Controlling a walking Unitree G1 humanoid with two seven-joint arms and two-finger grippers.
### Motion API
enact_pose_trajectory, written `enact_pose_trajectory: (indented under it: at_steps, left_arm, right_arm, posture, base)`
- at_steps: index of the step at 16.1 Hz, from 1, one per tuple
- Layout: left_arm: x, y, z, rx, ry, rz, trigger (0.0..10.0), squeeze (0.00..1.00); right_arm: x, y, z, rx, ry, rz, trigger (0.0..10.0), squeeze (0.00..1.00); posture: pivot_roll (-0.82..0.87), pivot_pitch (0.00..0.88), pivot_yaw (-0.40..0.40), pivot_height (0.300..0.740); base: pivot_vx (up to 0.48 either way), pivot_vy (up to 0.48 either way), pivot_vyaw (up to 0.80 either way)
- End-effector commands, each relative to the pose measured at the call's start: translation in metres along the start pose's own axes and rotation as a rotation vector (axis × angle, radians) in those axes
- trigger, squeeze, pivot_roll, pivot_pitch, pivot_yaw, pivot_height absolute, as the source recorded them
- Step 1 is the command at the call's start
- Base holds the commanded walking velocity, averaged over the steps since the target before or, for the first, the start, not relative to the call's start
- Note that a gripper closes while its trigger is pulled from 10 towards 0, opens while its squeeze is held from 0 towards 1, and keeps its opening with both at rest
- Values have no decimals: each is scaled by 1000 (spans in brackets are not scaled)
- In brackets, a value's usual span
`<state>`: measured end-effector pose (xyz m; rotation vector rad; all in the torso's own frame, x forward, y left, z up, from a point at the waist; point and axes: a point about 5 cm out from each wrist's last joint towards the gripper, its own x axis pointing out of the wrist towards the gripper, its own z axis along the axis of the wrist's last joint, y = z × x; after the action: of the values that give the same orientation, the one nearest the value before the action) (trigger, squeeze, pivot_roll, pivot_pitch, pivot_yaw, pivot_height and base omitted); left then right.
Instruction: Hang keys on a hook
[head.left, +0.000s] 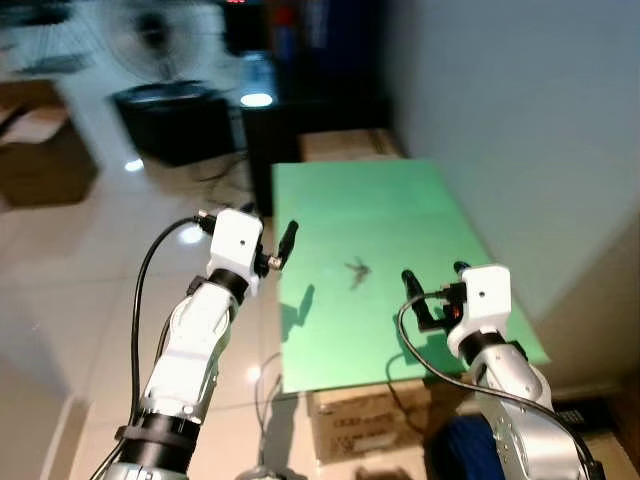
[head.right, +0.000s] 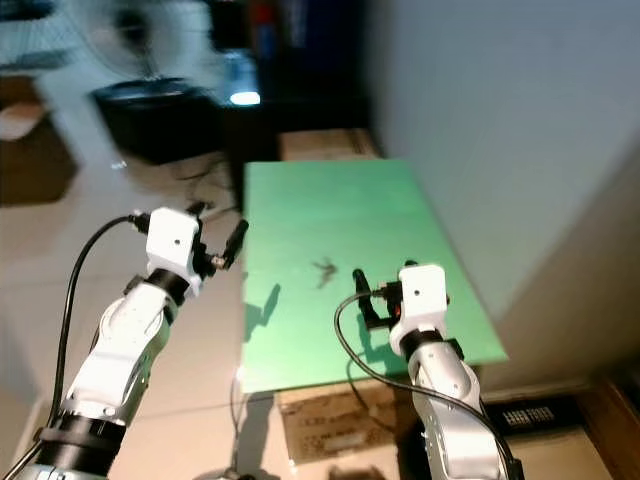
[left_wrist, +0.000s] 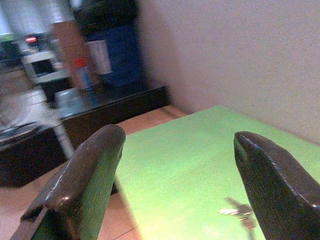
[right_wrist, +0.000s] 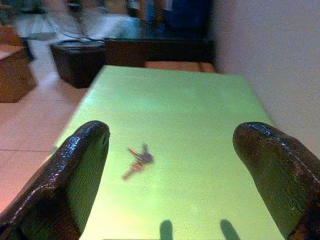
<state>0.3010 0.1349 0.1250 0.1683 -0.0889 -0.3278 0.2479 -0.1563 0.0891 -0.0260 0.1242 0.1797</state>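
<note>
Ahead, the keys (head.left: 357, 270) lie on the green table (head.left: 400, 200), beyond both grippers' spread, empty fingers (right_wrist: 75, 170).

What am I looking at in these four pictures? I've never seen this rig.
A humanoid robot with two silver arms stands at a green table beside a wall. Two pictures come from its head camera, looking down; the other two come from cameras on each wrist, looking out between that arm's two black fingers. The left pincer hovers at the table's left edge; the right pincer is over its near end. Both are open and hold nothing. A bunch of keys lies on the table between them.
</note>
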Motion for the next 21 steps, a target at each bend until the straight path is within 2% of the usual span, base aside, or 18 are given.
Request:
enact_pose_trajectory:
  at_steps: [1, 6, 10, 13, 17, 21]
  left_arm:
    - [1, -2, 5, 8, -9, -21, 10000, 0]
    - [3, 2, 5, -2, -8, -23, 10000, 0]
    - [1, 5, 3, -2, -7, -4, 10000, 0]
    - [-1, 6, 4, 1, -11, 10, 10000, 0]
    - [-4, 3, 0, 26, 20, -18, 10000, 0]
    - [-1, 1, 0, 33, 25, -50, 10000, 0]
  right_arm:
    - [0, -2, 6, -1, -12, -7, 10000, 0]
    - [5, -5, 12, -36, -9, 1, 10000, 0]
    - [6, -2, 12, -71, 20, 76, 10000, 0]
    - [9, -2, 13, -77, 26, 98, 10000, 0]
    - [12, -3, 13, -88, 43, 100, 10000, 0]
    - [10, -2, 9, -76, 56, 86, 10000, 0]
  posture:
    - [-106, 38, 52, 740]
    - [-113, 11, 48, 740]
    - [-126, 0, 17, 740]
    - [-115, 0, -11, 740]
    - [-108, 0, -11, 740]
    - [-117, 0, 8, 740]
  base:
    - [311, 0, 0]
    - [346, 0, 0]
    - [381, 0, 0]
    - [385, 0, 800]
    - [0, 0, 0]
    - [0, 0, 0]
